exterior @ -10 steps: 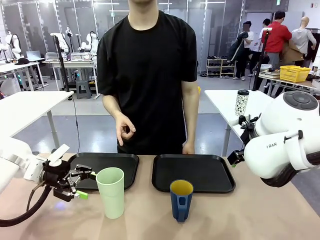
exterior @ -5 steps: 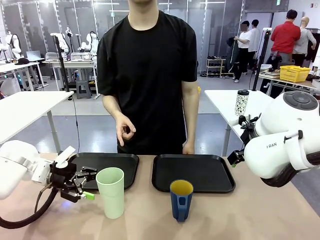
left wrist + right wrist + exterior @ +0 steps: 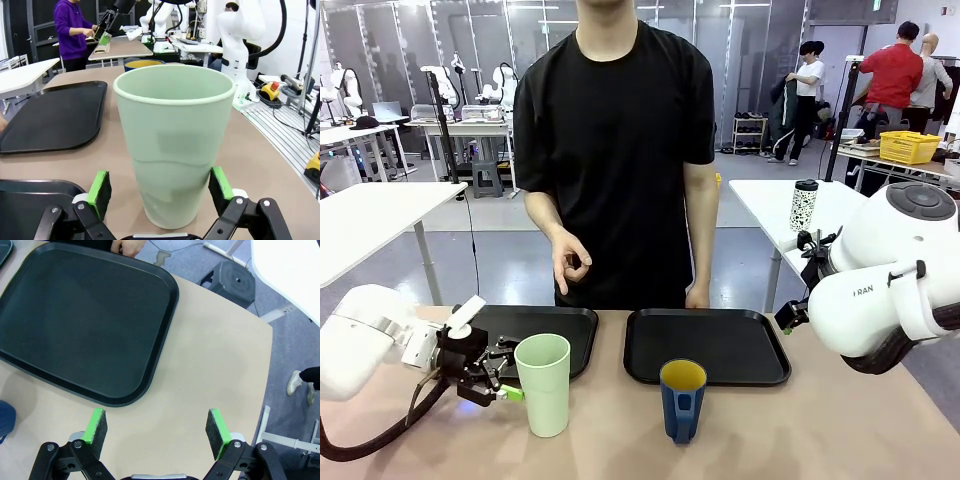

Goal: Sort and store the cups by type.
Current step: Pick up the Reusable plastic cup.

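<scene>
The pale mint-green tumbler point(image 3: 542, 385) stands upright on the tan table, in front of the left black tray point(image 3: 565, 322). My left gripper point(image 3: 507, 378) is open and level with the tumbler's lower half. In the left wrist view the tumbler point(image 3: 174, 145) stands between the green pads point(image 3: 100, 187), which are apart from its wall. The dark blue mug point(image 3: 682, 400) with its yellow inside stands to the right, and its rim point(image 3: 145, 63) peeks out behind the tumbler. My right gripper point(image 3: 156, 427) hangs open above bare table beside the right tray point(image 3: 85, 320).
A person in a black shirt stands at the far edge, one hand point(image 3: 570, 258) raised and the other by the right tray point(image 3: 720, 345). A speckled travel tumbler point(image 3: 804, 205) stands on a white table behind. The mug's edge point(image 3: 5, 420) shows at the right wrist view's left.
My left gripper has moved right along the table until its open fingers straddle the mint tumbler. The right arm, both cups and the person's hands have stayed put.
</scene>
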Motion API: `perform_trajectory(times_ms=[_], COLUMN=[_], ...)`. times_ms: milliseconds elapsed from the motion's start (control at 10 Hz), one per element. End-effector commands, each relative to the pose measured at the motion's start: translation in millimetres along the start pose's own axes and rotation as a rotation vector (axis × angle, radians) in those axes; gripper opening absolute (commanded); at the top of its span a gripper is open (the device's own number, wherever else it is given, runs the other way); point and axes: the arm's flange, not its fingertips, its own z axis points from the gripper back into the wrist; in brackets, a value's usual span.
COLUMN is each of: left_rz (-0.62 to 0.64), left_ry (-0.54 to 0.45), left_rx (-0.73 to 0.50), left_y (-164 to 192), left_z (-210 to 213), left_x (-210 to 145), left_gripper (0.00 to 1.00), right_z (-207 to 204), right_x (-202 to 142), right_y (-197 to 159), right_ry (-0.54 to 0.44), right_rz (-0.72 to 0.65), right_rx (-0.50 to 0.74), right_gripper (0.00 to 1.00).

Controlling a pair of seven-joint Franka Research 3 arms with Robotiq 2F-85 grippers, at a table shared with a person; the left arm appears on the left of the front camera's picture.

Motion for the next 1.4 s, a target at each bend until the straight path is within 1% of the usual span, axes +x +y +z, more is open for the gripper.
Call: perform_trajectory(times_ms=[0, 300, 400, 600, 800, 900, 1300], left_rz=[0.019, 0.029, 0.035, 0.037, 0.038, 0.031, 0.026], left_ry=[-0.034, -0.048, -0.045, -0.034, -0.030, -0.016, -0.055], left_rx=[-0.020, -0.074, -0.104, -0.120, -0.154, -0.152, -0.165], left_y=[9.1, 6.2, 1.9, -2.3, -2.5, -0.3, 5.3], left_z=[-3.4, -10.9, -11.4, -10.9, -20.9, -25.8, -34.9], left_x=[1.2, 0.0, -0.7, -0.3, -1.9, -4.5, -9.1], left_gripper=[1.00, 1.00, 1.00, 1.00, 1.00, 1.00, 1.00], right_z=[0.3, 0.3, 0.3, 0.3, 0.3, 0.3, 0.3], right_x=[-2.1, -2.1, -2.1, -2.1, -2.1, -2.1, -2.1], right_y=[0.6, 0.6, 0.6, 0.6, 0.6, 0.6, 0.6], right_ry=[0.001, 0.001, 0.001, 0.001, 0.001, 0.001, 0.001], right_rz=[0.008, 0.008, 0.008, 0.008, 0.008, 0.008, 0.008], right_rx=[-0.003, -0.003, -0.003, -0.003, -0.003, -0.003, -0.003], right_gripper=[1.00, 1.00, 1.00, 1.00, 1.00, 1.00, 1.00])
